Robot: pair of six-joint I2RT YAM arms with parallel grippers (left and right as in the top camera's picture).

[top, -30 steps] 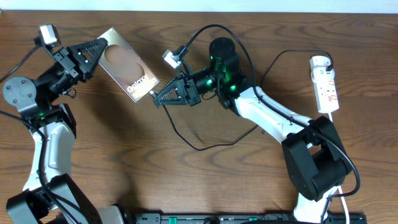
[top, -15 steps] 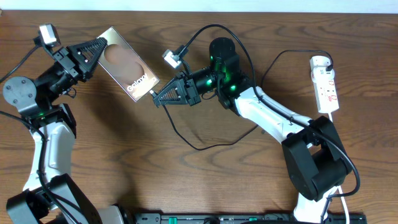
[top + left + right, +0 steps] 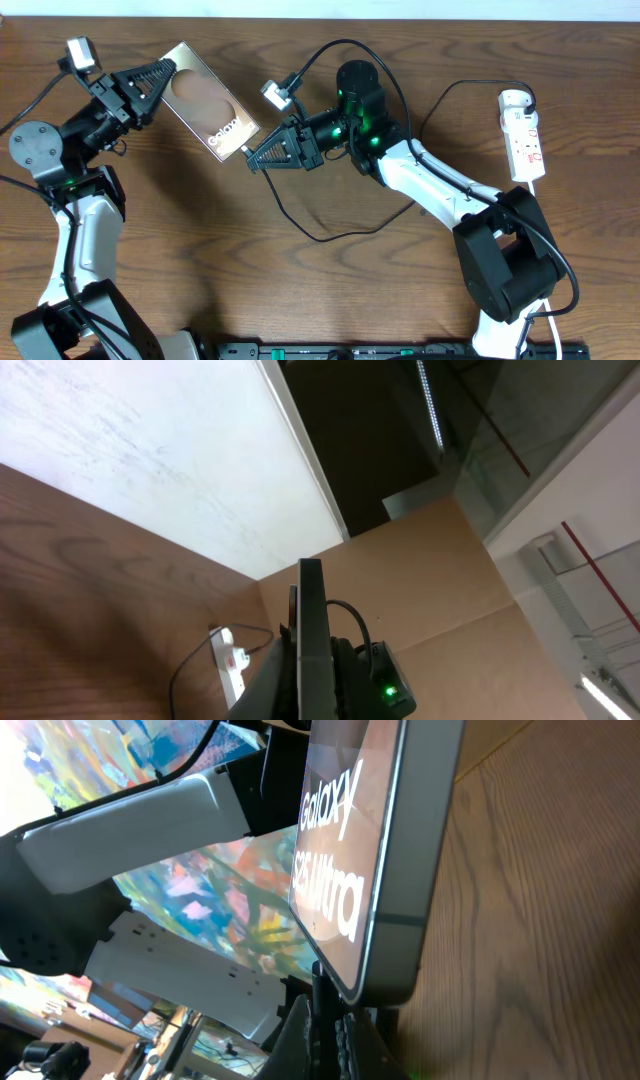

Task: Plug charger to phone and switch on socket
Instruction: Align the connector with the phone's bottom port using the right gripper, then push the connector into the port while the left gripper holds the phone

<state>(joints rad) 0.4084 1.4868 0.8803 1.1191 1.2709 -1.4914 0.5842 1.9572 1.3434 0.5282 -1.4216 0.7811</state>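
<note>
At the left of the brown wooden table (image 3: pixel 200 290), the left end effector (image 3: pixel 158 82) is clamped on one end of the flat bronze-grey "Galaxy" phone (image 3: pixel 205 100), holding it tilted. The right end effector (image 3: pixel 252 160) pinches the tip of the thin black charger cable (image 3: pixel 322 238) at the phone's lower edge. The narrow white socket strip (image 3: pixel 525 135) lies far right.

I take this for a robotics lab, not a home. A left arm (image 3: pixel 85 230) and a right arm (image 3: pixel 440 185) stand at a bare wood-grain table (image 3: pixel 200 260) with a white socket (image 3: pixel 524 135) lying on it. My left wrist view shows a plain white wall (image 3: pixel 150 450), brown cardboard (image 3: pixel 440 590) stood up like a screen, what looks like glass panelling (image 3: pixel 510 420), and a strip light (image 3: pixel 430 405) on a pale ceiling.
</note>
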